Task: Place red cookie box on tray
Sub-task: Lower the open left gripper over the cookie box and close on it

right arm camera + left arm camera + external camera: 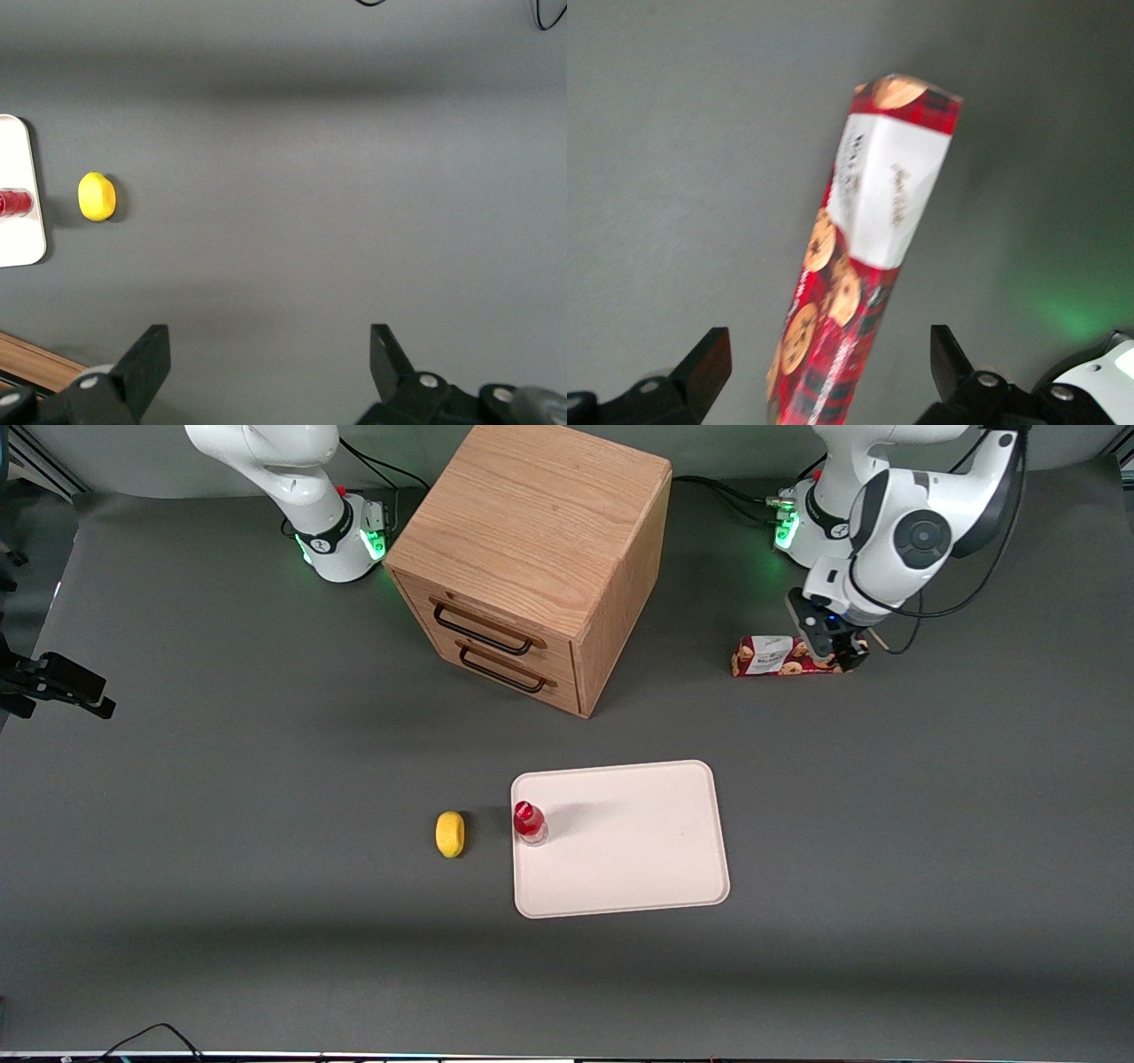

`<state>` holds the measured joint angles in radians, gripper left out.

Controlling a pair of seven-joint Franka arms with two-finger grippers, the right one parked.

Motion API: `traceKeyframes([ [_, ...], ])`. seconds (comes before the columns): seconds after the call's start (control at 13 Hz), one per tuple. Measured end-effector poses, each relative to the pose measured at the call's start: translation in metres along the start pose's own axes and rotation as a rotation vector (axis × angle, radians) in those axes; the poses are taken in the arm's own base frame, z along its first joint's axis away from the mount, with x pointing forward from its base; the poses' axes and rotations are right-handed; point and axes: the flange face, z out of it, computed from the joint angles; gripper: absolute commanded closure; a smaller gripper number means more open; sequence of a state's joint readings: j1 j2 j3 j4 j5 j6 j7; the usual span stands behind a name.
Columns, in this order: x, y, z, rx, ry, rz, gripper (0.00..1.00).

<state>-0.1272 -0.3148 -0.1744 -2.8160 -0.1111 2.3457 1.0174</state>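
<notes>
Nearest your front camera, the tray (pixel 620 837) is lying flat on the dark grey table (pixel 266 939), cream-white, with rounded corners and a low rim. Standing upright on the tray, close to the rim at its nine o'clock edge, you are seeing a small red-capped bottle (pixel 529 822). Just off that same edge, on the table, a yellow lemon (pixel 450 833) is resting apart from the tray.

Farther from the camera, at roughly eleven o'clock from the tray, a wooden drawer cabinet (pixel 532 558) is sitting with two dark handles on its front.

At about one o'clock from the tray, toward the working arm's end of the table and well apart from the tray, the red cookie box (pixel 780 657) is lying on the table, its white label patch showing on the half nearer the cabinet. You are holding the gripper (pixel 840 657) at the box's end away from the cabinet.

Through the left wrist camera, the red cookie box (pixel 864 257) is running lengthwise between the two fingers (pixel 700 367), which are spread wide; a clear gap is showing on either side, so neither finger is touching the carton.
</notes>
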Motion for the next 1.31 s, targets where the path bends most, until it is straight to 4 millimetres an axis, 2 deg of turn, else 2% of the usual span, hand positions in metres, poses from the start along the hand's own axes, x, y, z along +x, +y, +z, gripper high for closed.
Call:
traceKeyframes([
  [0.23,0.020,0.020,0.011,0.062,0.012,0.065,0.00],
  [0.46,0.036,0.031,0.012,0.099,0.007,0.122,0.00],
  [1.0,0.031,0.036,0.030,0.060,-0.019,0.141,0.00],
  [1.15,0.025,0.032,0.034,0.045,-0.022,0.149,0.00],
  [1.31,0.012,0.021,0.039,0.023,-0.022,0.152,0.00],
])
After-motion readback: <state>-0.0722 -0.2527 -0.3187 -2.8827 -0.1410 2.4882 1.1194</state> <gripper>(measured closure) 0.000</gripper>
